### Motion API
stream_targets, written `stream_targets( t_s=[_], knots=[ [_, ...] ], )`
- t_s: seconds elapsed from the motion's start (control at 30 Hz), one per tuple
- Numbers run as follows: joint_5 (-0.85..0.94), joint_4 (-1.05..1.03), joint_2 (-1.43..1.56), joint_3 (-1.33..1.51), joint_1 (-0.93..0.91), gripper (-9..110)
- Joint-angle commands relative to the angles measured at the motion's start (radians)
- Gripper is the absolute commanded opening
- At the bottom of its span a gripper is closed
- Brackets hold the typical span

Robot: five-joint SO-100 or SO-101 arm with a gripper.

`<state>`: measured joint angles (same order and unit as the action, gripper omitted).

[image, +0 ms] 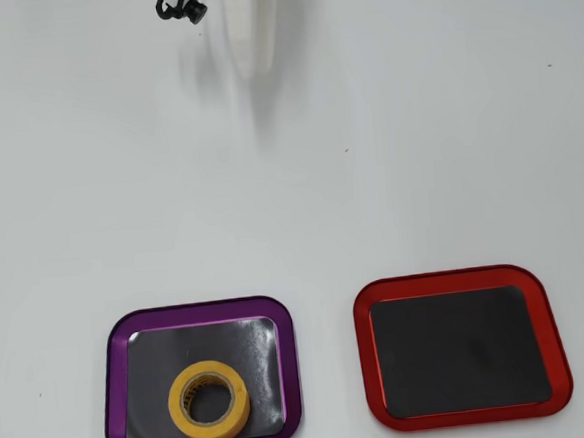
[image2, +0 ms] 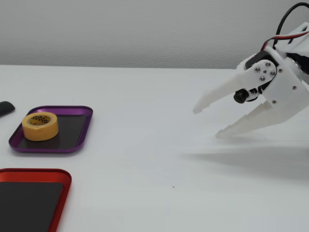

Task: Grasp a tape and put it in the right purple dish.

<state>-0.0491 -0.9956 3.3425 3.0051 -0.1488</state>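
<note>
The yellow tape roll (image: 210, 402) lies flat inside the purple dish (image: 117, 336), toward its near edge in the overhead view; in the fixed view the tape (image2: 40, 125) sits at the left end of the dish (image2: 77, 109). My white gripper (image2: 206, 122) is open and empty, held above the table far to the right of the dish in the fixed view. In the overhead view only its blurred white finger (image: 249, 27) shows at the top edge, far from the dish.
A red-rimmed tray (image: 455, 286) with a dark inner lies beside the purple dish; it also shows at the bottom left of the fixed view (image2: 58, 173). A small dark object (image2: 6, 108) lies at the left edge of the fixed view.
</note>
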Motion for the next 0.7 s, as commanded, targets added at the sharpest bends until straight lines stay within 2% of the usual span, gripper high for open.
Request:
stream_targets(
  t_s=[0.0, 0.1, 0.23, 0.67],
  knots=[
    [0.009, -0.058, 0.092, 0.011, 0.002, 16],
    [0.008, -0.103, 0.092, 0.014, 0.002, 13],
    [0.002, -0.149, 0.092, 0.014, 0.002, -1],
    [0.006, -0.190, 0.091, 0.048, 0.002, 0]
  ],
)
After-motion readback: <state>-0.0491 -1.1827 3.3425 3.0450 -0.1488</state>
